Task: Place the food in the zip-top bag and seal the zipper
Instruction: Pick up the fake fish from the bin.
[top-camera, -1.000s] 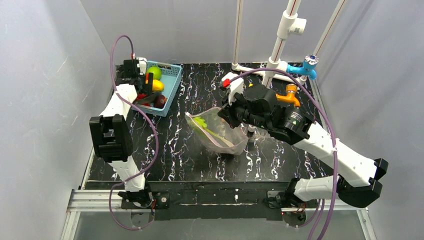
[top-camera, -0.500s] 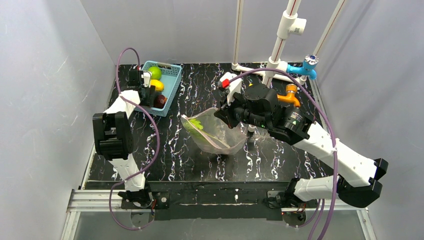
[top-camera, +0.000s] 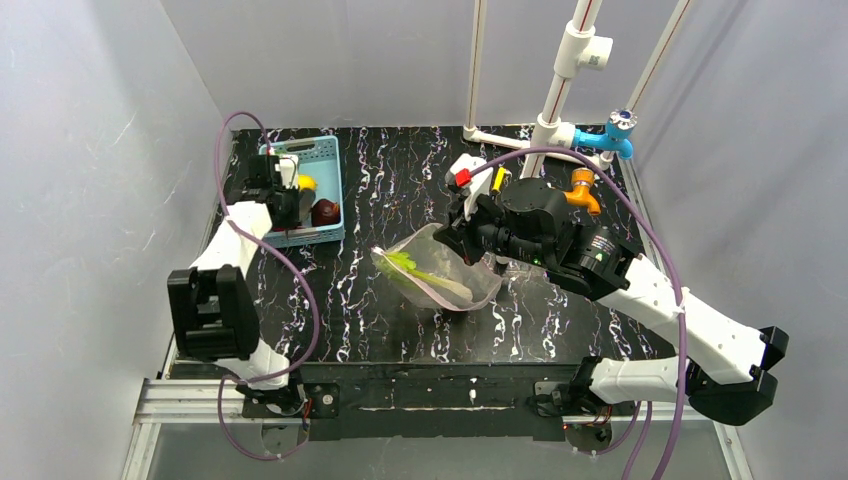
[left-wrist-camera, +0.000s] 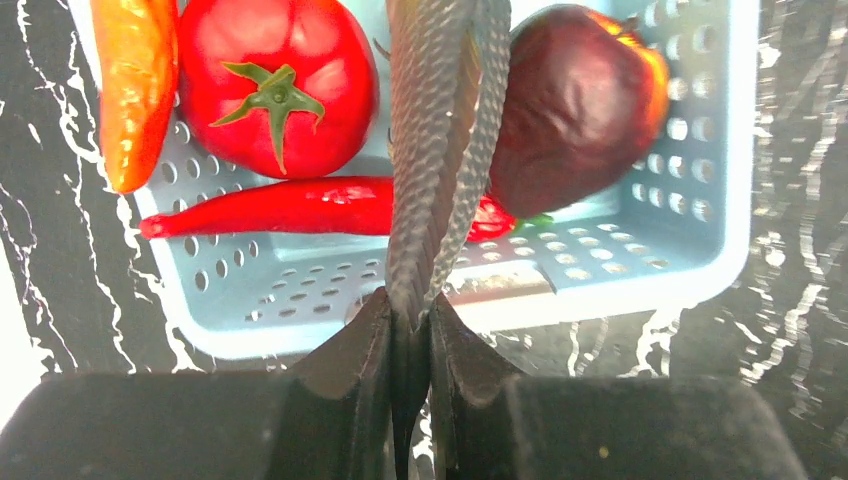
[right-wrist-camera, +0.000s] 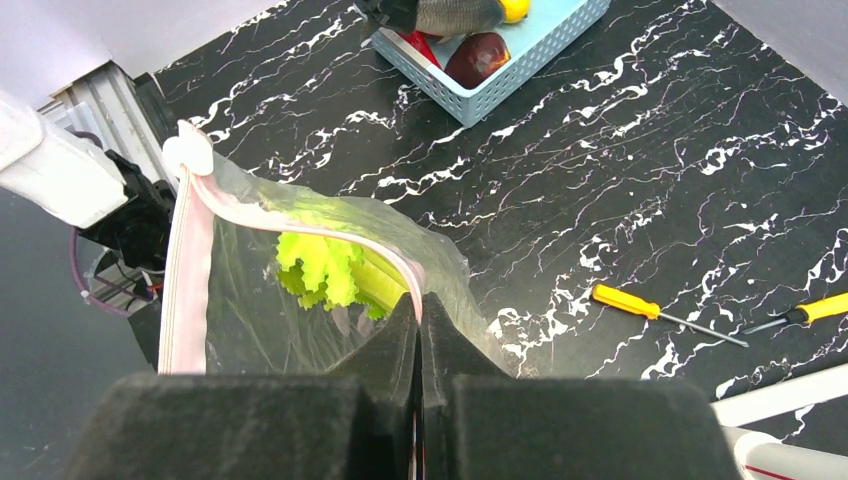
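The left fingers (left-wrist-camera: 425, 150) are seen close together over the blue basket (left-wrist-camera: 640, 270), with the tail of a grey scaly fish between them. The fish is cut off by the top edge of the wrist view, but its tail is plainly pinched there. The middle of a red chili (left-wrist-camera: 280, 208) is hidden behind the fish, beside a dark red piece (left-wrist-camera: 575, 105). A tomato (left-wrist-camera: 275, 85) and an orange piece (left-wrist-camera: 135, 90) are cropped at the top. From above, much of the basket is covered by the left arm, and only a yellow fruit (top-camera: 306, 183), the dark piece and the grey fish can be made out. The right fingers (right-wrist-camera: 395, 355) are clamped on the rim of the bag (right-wrist-camera: 240, 320), which stands near the middle of the surface (right-wrist-camera: 650, 150) with its mouth held up and open. The pink zipper (right-wrist-camera: 185, 270) is unsealed. The leek (right-wrist-camera: 325, 270) lies inside, its lower part blurred by crinkled plastic.
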